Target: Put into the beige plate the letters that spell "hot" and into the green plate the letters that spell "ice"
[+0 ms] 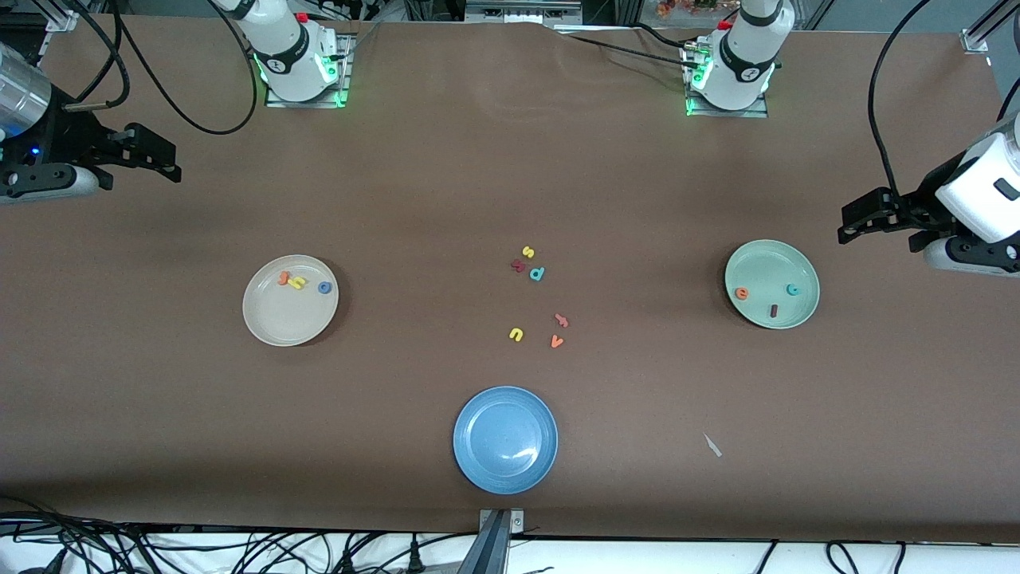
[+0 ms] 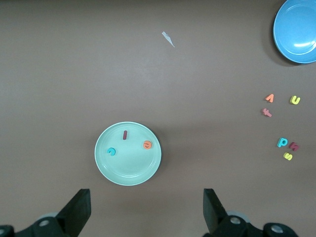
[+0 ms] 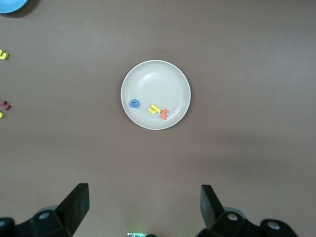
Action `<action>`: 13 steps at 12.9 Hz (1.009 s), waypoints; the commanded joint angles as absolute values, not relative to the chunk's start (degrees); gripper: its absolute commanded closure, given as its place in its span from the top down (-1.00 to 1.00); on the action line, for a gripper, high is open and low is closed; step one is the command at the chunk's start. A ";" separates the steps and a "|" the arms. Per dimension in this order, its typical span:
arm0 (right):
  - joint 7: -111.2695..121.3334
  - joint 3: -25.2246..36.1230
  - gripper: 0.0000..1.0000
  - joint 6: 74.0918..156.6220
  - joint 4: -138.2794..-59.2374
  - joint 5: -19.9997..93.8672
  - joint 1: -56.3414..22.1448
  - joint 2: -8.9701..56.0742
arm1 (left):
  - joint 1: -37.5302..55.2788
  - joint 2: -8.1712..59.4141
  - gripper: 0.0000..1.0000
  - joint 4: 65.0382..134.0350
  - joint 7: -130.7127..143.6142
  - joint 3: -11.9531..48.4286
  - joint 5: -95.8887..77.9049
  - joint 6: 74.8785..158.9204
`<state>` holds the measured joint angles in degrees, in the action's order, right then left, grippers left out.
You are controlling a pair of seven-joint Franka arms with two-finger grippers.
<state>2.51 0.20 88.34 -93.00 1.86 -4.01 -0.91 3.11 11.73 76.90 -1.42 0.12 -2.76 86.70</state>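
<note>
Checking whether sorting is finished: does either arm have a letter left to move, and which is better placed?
Both do, with letters still loose on the bare table; the left is slightly closer to them. The round beige plate already holds h, o, t; the round green plate holds i, c, e. Left tool and right tool both hang open and empty at the table's ends.

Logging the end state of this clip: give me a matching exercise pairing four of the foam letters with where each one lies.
Things:
1. blue o
2. teal c
3. yellow u
4. teal p

Places:
A. on the bare table, nearer to the front camera than the yellow s
B. in the green plate
C. on the bare table, beside the orange v
D. in the beige plate

Pairs: 1-D, 2-B, 3-C, 4-A
</note>
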 commanded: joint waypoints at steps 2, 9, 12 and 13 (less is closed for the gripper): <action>3.08 0.61 1.00 86.75 -90.88 0.97 -4.22 0.26 | 2.38 12.04 1.00 76.55 -3.16 -0.09 -4.04 87.19; 2.99 0.79 1.00 86.84 -90.79 0.62 -4.13 0.53 | 2.64 13.18 1.00 75.67 -3.16 -0.09 -2.03 89.82; 3.08 0.70 1.00 86.84 -90.79 0.62 -4.13 0.61 | 2.37 13.36 1.00 75.67 -3.08 -0.18 -2.02 89.82; 3.08 0.70 1.00 86.84 -90.79 0.62 -4.13 0.62 | 2.37 13.36 1.00 75.67 -3.08 -0.18 -2.02 89.82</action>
<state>2.54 0.53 88.34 -92.95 1.38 -4.00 -0.45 2.75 12.74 76.89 -1.64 -0.20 -2.70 89.87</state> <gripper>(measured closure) 0.000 0.000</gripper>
